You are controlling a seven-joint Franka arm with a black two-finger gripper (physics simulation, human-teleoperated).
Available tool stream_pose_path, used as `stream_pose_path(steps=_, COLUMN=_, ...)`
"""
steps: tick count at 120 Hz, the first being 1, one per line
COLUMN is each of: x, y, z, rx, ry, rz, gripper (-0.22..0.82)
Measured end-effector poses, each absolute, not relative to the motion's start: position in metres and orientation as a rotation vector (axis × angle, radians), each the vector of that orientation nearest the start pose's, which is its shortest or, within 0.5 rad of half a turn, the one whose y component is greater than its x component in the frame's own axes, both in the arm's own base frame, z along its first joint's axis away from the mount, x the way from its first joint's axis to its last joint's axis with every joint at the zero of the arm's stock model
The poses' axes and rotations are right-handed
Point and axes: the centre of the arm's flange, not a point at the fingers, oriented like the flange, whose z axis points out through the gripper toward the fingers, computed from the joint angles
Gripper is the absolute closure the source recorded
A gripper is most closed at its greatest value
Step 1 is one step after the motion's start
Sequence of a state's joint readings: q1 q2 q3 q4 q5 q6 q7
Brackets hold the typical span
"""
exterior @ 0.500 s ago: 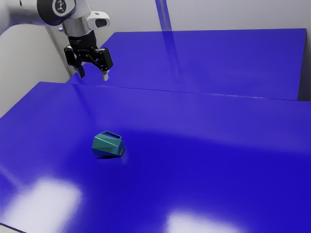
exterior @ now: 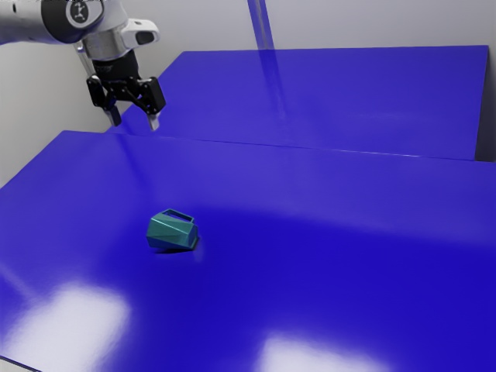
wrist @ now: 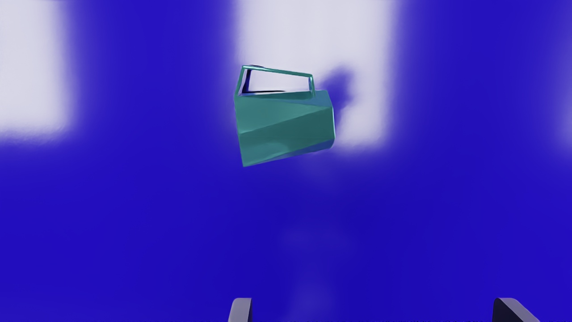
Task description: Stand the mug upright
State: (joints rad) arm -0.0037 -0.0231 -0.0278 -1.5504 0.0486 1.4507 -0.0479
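High above the table, toward the exterior view's upper left, hangs the black gripper (exterior: 135, 122), well away from the mug. A faceted teal mug (exterior: 172, 231) lies on its side on the blue table, its handle facing the far side. In the wrist view the mug (wrist: 286, 127) is seen whole, with the handle loop along one side of its body. The gripper (wrist: 373, 311) is open there, its two fingertips wide apart and nothing between them.
The glossy blue table (exterior: 325, 279) carries bright reflections near its front edge. Behind it is a second blue surface (exterior: 372, 101), in front of a pale wall (exterior: 372, 23).
My hand has moved a little toward the exterior view's left, and stays high and open. The mug has not moved.
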Motion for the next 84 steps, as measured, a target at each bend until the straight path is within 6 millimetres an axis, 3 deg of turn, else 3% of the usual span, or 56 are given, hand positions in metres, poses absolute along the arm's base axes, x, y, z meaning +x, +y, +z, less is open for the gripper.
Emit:
stream_pose_path(steps=14, x=0.53, y=0.008, z=0.624, rx=-3.131, ry=-0.046, rz=0.113, gripper=0.02)
stream_pose_path(steps=39, x=0.522, y=0.09, z=0.605, rx=-3.233, ry=-0.202, rz=0.087, gripper=0.02)
stream_pose_path(steps=84, x=0.507, y=0.149, z=0.518, rx=-3.519, ry=-0.226, rz=-0.065, gripper=0.02)
